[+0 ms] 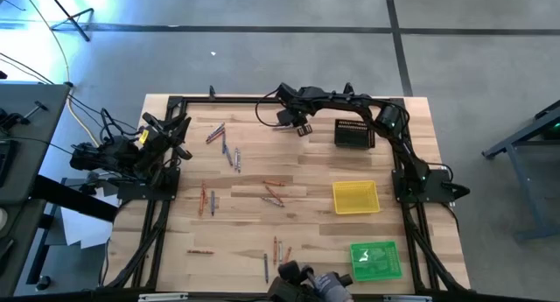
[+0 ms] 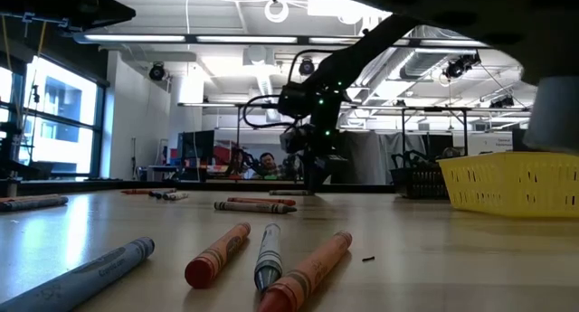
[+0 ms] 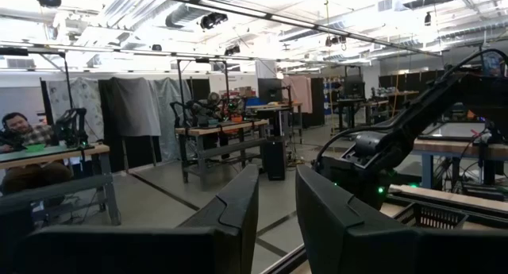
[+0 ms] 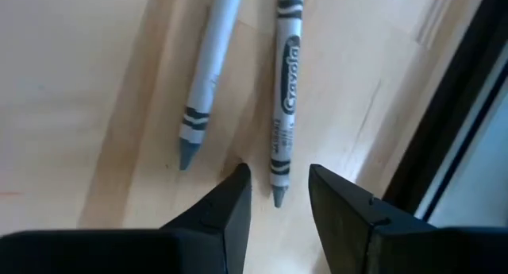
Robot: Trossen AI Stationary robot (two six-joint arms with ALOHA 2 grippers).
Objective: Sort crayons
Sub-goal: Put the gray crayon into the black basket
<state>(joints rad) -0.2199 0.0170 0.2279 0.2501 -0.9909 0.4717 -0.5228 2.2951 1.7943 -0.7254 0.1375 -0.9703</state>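
Note:
Several crayons lie flat and scattered on the wooden table [image 1: 306, 162]: orange-red, grey and dark ones [image 1: 232, 155] [image 1: 273, 193]. Two grey crayons [image 4: 284, 83] [image 4: 208, 75] lie side by side at the far edge. My right gripper [image 4: 276, 196] [image 1: 300, 125] hangs open just above them, pointing steeply down, one finger on either side of the tip [image 4: 278, 196] of one of them. In the low view it [image 2: 314, 181] stands low over the table's far part. My left gripper [image 3: 276, 206] [image 1: 171, 136] waits open at the table's left edge, raised and pointing out into the room.
A black tray [image 1: 354, 133] stands just right of my right gripper, a yellow tray [image 1: 355, 197] nearer and a green tray [image 1: 376, 260] at the near right corner. The black frame rail [image 4: 444, 107] runs close beside the two grey crayons. Close before the low camera lie more crayons [image 2: 217, 255].

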